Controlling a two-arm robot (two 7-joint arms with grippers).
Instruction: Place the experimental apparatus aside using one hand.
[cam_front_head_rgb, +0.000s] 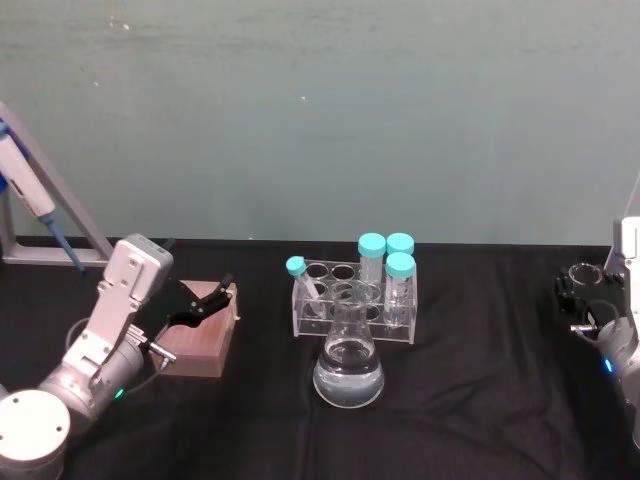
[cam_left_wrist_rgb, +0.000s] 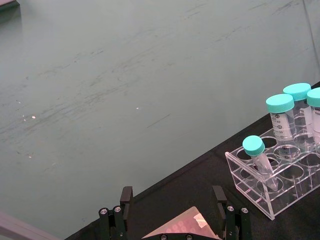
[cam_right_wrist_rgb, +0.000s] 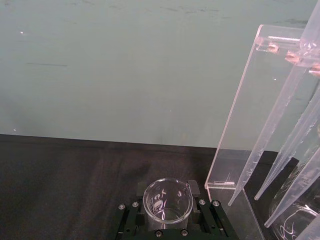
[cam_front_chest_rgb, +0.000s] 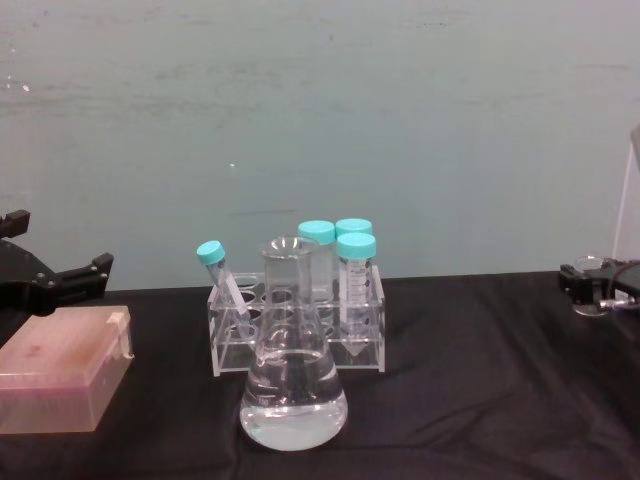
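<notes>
Bearing conical flask (cam_front_head_rgb: 348, 375), black cloth (cam_front_head_rgb: 480, 400), teal wall (cam_front_head_rgb: 320, 120) behind

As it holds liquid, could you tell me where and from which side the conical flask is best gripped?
I'd grip the conical flask at its narrow neck, level, from the robot's left: the body is wide and sloped, and the tube rack stands behind. The open left gripper is on that side; the right gripper holds the small beaker. Keep the flask upright.
</notes>
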